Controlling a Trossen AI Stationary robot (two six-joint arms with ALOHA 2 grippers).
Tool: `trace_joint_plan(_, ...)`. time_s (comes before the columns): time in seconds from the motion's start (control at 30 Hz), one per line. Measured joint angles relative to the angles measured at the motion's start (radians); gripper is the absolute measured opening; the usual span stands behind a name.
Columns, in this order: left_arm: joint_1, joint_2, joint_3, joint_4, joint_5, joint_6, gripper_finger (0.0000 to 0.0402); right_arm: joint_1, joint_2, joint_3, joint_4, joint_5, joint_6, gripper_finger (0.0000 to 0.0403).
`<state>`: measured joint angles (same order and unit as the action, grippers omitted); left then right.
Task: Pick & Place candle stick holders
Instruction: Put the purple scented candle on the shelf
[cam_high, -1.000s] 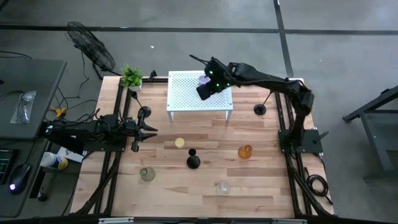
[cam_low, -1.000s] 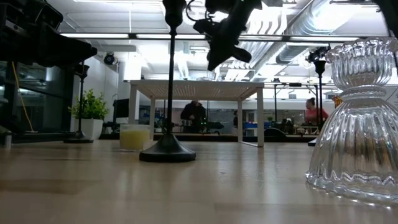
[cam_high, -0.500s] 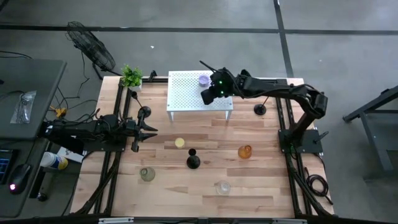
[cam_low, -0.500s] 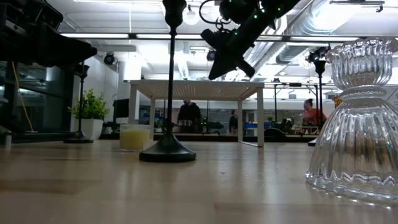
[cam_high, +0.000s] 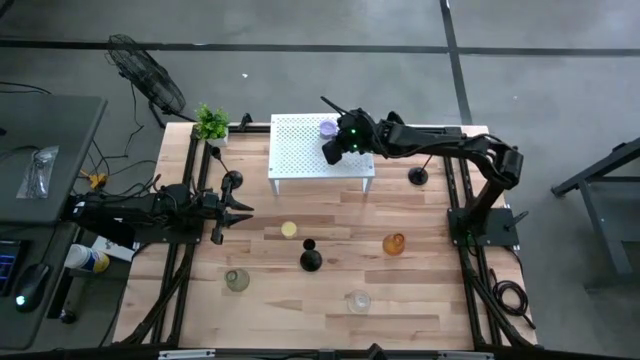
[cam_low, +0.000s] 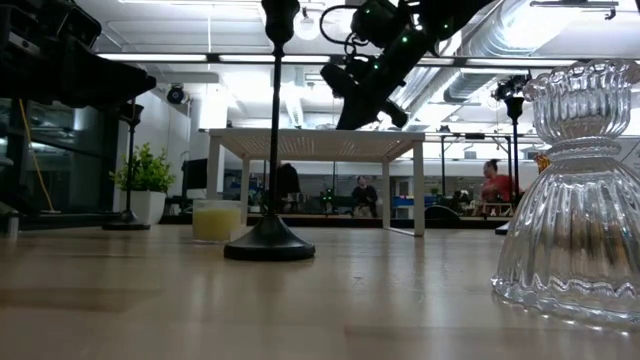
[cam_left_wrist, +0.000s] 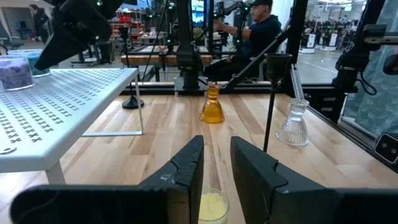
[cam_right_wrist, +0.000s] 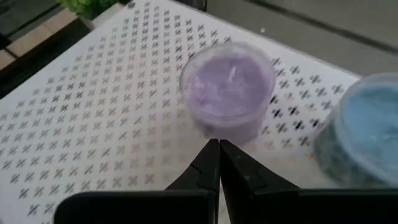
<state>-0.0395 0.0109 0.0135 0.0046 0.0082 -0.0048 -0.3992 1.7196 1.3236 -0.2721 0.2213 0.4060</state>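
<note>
A white perforated stand (cam_high: 310, 158) stands at the table's far middle. On it are a purple cup (cam_high: 327, 128) and a blue cup (cam_right_wrist: 367, 130). My right gripper (cam_high: 332, 152) hovers shut and empty over the stand, just short of the purple cup (cam_right_wrist: 229, 93). My left gripper (cam_high: 243, 210) waits open at the table's left, and a yellow cup (cam_left_wrist: 211, 208) shows beyond its fingers. Three black candlesticks (cam_high: 232, 180) (cam_high: 310, 258) (cam_high: 418, 177) stand on their round bases. The yellow (cam_high: 289, 229) cup and the amber (cam_high: 394, 243), clear (cam_high: 358, 300) and pale green (cam_high: 236, 280) glass candlestick holders stand on the table.
A small green potted plant (cam_high: 211, 122) stands at the far left corner. Black frame rails run along the left and right table edges. Bare wood lies between the stand and the yellow cup and glass holders. People show in the room behind the table.
My right gripper has drawn back a little from the purple cup toward the table's right and near edges, staying above the stand. The purple cup stays on the stand and now shows more fully from above.
</note>
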Motion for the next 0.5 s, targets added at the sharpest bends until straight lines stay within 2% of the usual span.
trace_joint_plan(0.5, 0.000, 0.000, 0.000, 0.000, 0.001, 0.000, 0.0077, 0.003, 0.056, 0.001, 0.123, 0.016, -0.018, 0.0002)
